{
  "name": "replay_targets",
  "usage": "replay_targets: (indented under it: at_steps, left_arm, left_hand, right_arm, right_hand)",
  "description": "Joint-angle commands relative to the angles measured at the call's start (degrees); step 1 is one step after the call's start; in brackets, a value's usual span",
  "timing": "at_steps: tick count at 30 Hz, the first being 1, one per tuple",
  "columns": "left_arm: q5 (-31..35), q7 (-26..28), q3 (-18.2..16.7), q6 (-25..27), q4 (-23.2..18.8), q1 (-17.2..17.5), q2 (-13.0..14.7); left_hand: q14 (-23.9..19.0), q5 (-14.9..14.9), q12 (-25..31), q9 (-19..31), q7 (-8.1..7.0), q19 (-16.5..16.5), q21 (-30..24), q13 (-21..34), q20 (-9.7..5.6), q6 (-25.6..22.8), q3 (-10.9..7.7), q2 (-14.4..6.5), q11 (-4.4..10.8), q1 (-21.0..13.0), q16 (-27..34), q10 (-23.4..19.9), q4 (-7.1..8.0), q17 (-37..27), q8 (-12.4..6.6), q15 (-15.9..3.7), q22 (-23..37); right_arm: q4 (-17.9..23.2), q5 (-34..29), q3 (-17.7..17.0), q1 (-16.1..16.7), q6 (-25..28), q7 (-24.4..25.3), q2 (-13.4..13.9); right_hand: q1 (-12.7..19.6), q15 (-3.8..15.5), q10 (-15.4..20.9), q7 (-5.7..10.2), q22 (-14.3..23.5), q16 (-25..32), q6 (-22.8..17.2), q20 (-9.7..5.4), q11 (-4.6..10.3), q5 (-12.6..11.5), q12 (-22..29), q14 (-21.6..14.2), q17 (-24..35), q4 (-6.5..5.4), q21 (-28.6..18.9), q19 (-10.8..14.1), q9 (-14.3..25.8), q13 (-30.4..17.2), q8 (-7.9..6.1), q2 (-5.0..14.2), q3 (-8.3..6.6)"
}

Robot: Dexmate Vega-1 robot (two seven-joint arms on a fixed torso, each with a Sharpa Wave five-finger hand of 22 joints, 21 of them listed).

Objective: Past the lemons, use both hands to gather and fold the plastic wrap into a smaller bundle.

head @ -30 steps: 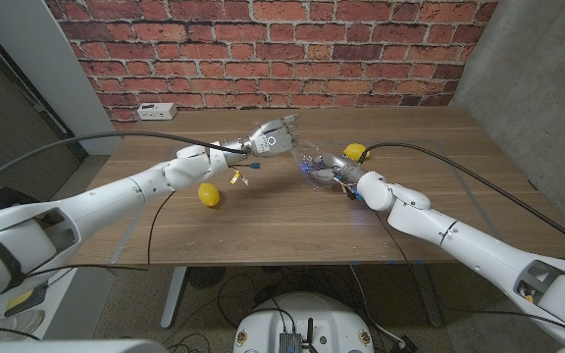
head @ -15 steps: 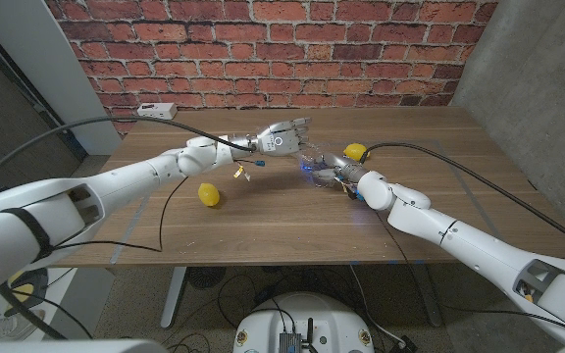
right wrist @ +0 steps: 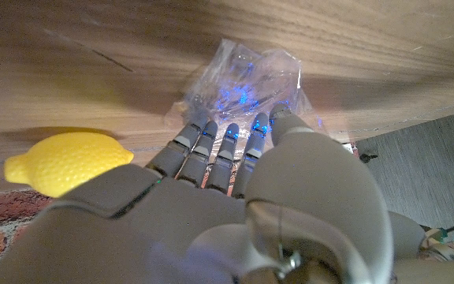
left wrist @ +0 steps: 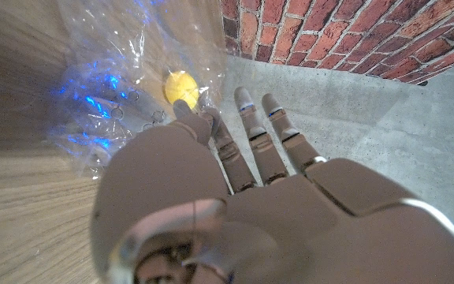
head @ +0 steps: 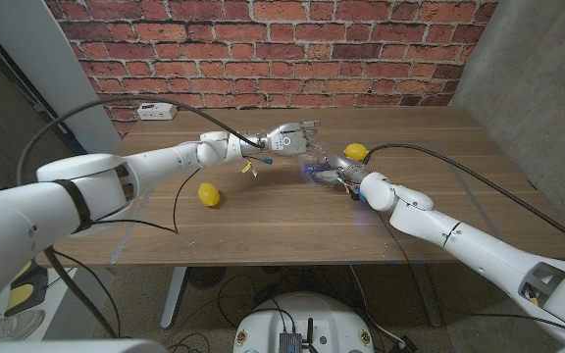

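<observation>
The crumpled clear plastic wrap (head: 315, 163) lies at the table's middle back, lit blue from inside. My left hand (head: 291, 137) hovers just left of it with fingers spread, holding nothing. In the left wrist view, the wrap (left wrist: 105, 83) and a lemon (left wrist: 181, 87) lie beyond the left hand (left wrist: 235, 197). My right hand (head: 345, 175) reaches in from the right, and its straight fingers (right wrist: 225, 150) touch the edge of the wrap (right wrist: 247, 75). One lemon (head: 357, 152) sits right behind the right hand, also seen beside it as lemon (right wrist: 65, 162). Another lemon (head: 208, 194) lies to the left.
A white power strip (head: 155, 111) sits at the table's back left by the brick wall. Black cables run along both arms over the wooden table (head: 263, 230). A grey wall stands to the right.
My left arm has stretched farther out, carrying the open left hand a little rightward, closer to the wrap. The right hand and the wrap have stayed in place.
</observation>
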State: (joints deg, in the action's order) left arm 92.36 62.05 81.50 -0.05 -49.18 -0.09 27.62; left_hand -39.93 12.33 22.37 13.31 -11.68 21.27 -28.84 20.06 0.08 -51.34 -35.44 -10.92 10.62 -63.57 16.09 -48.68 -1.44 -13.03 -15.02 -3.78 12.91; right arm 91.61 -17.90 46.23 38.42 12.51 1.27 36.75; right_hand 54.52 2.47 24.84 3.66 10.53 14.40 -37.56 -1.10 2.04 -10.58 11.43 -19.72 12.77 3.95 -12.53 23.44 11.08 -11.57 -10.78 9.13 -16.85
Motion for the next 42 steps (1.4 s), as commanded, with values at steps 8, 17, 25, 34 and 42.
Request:
replay_targets:
  at_steps: [8, 17, 25, 34, 42]
  left_arm:
    - [-4.4, 1.95, 1.43, -2.66, 3.86, -1.0, -4.63]
    - [-4.09, 1.95, 0.62, -6.38, 4.03, -0.53, -5.03]
    - [-3.84, 1.95, 1.23, -8.3, 4.01, -0.4, -4.79]
    - [-3.89, 1.95, 0.62, -9.72, 3.34, -0.27, -4.52]
    - [-3.67, 1.95, 1.08, -9.89, 3.77, -0.63, -5.04]
  left_hand:
    - [0.63, -0.29, -1.36, -0.39, -0.01, 0.23, -0.94, 1.18, -0.77, 0.83, 0.86, 0.2, 1.34, -0.4, -0.69, -0.86, -0.25, 0.3, 0.8, -10.03, 0.2]
    - [0.16, -0.73, -2.03, -0.8, -0.03, 0.5, -1.49, 0.51, -1.03, 0.83, 1.55, 0.21, 1.36, -0.28, -0.61, -1.22, -0.63, 0.24, 1.21, -10.06, 0.11]
    - [0.0, -0.87, -2.42, -1.02, 0.0, 0.44, -1.74, 0.12, -0.96, 0.73, 1.71, 0.08, 1.34, -0.21, -0.73, -1.45, -0.75, 0.32, 1.41, -10.01, 0.05]
    - [-0.17, -1.01, -2.85, -1.25, 0.03, 0.34, -2.08, -0.36, -0.85, 0.34, 1.95, 0.05, 1.33, -0.13, -0.91, -1.88, -0.96, 0.39, 1.55, -10.06, -0.04]
    - [-0.31, -1.05, -3.11, -1.38, 0.02, 0.18, -2.31, -0.65, -0.73, 0.1, 2.06, -0.03, 1.32, -0.1, -1.06, -2.25, -1.09, 0.46, 1.68, -10.03, -0.1]
  right_arm:
    - [-0.31, 0.6, -0.42, -0.04, -0.25, 0.2, 0.8]
    - [-1.36, 3.5, -1.72, -0.11, -2.55, -0.73, 1.06]
    - [-1.31, 6.92, -5.3, 2.8, -5.53, 4.4, 1.32]
    - [1.35, 5.56, -7.86, 6.48, -5.41, 12.23, 2.07]
    - [3.37, 4.01, -10.21, 10.43, -6.31, 19.79, 2.4]
  right_hand:
    - [0.0, 3.54, -0.35, -0.12, 0.09, -0.25, 0.35, 0.63, 0.02, 0.1, -0.17, 0.41, 0.04, 0.62, -0.41, 0.07, 0.09, -0.16, 0.08, -0.67, 0.0]
    - [-0.97, 3.08, -1.57, -0.26, 0.07, -0.85, 1.33, 1.29, -0.5, 0.36, -0.5, 0.79, -0.35, 0.99, -0.29, -0.13, 0.08, -0.17, 0.24, -2.25, 0.57]
    - [-6.31, 1.67, -2.28, -1.37, 0.22, -1.29, 3.04, 2.79, -1.78, 0.15, -0.24, 1.69, 0.05, -1.74, 0.18, -1.65, 0.11, -0.23, 0.22, -0.1, 0.66]
    - [-6.97, 2.35, -2.23, -1.44, 0.25, -1.26, 2.86, 2.42, -1.51, -0.44, 0.0, 0.94, -0.04, -1.86, -0.18, -1.11, 0.09, -0.22, -0.19, 0.97, -1.65]
    - [-8.28, 2.65, -4.47, -1.65, 0.48, -1.21, 3.82, 2.67, -1.21, 0.04, -0.64, -0.26, -0.24, -0.78, -1.81, 2.78, -0.01, -0.18, 0.04, -1.51, -1.56]
